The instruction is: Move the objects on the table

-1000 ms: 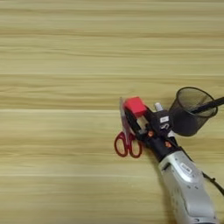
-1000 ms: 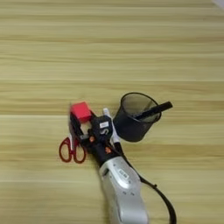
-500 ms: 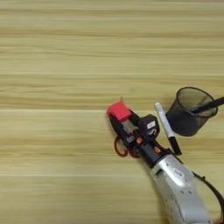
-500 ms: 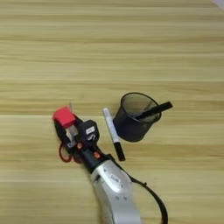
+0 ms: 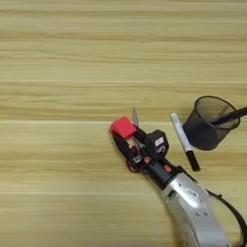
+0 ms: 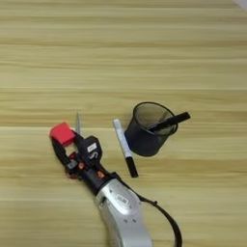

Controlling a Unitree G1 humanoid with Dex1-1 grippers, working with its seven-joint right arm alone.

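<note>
My right gripper (image 5: 127, 135) is shut on the small red cube (image 5: 123, 127), which sits between its two black fingertips, also in the right eye view (image 6: 62, 133). The silver forearm (image 6: 120, 207) comes in from the bottom edge. The red-handled scissors lie under the gripper; only the silver blade tip (image 5: 135, 116) and a bit of red handle (image 5: 130, 167) show. The white marker with a black cap (image 5: 184, 147) lies on the table (image 5: 58, 96) just right of the gripper, apart from it.
A black mesh cup (image 6: 149, 129) stands right of the marker, with a dark pen (image 6: 170, 121) sticking out towards the right. The cup is close to the forearm's right side.
The gripper has carried the red cube leftward, away from the cup. The marker, hidden behind the gripper a second ago, now lies in plain sight.
</note>
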